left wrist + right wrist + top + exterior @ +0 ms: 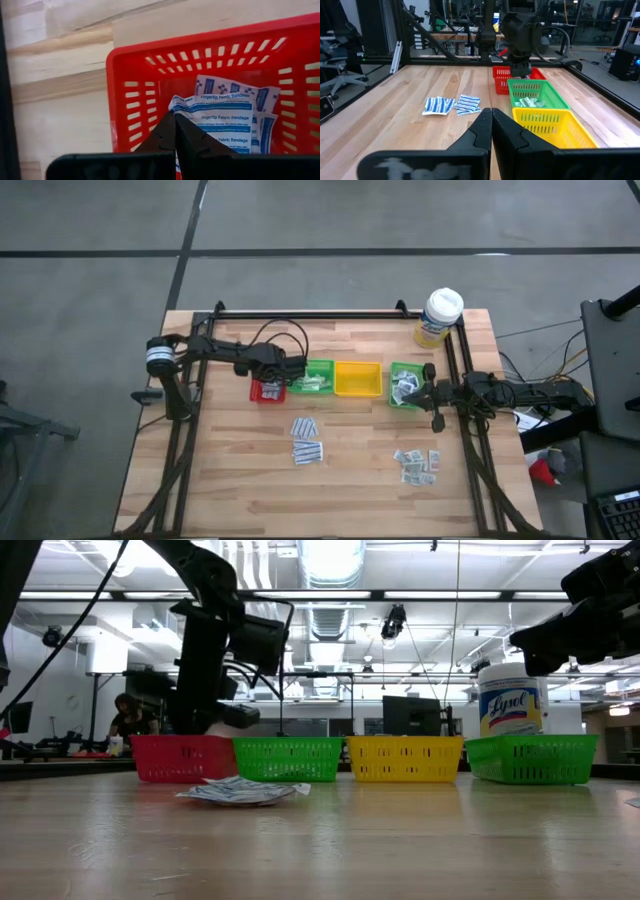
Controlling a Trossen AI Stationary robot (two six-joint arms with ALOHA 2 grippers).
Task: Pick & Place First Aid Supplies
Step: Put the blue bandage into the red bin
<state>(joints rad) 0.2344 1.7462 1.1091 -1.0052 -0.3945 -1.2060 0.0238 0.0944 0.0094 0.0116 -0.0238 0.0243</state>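
Print on the loose packets [308,441] too small to read, red tray [210,75] cut off by the frame edge

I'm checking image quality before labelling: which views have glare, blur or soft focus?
Low view: ceiling lights glare brightly, the near table is soft. Left wrist view: print on the bandage packets is readable, the left gripper dark and blurred. Right wrist view: the right gripper blurs near the lens.

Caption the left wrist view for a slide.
Shut left tool poised over the red tray, which holds fingertip fabric bandage packets.
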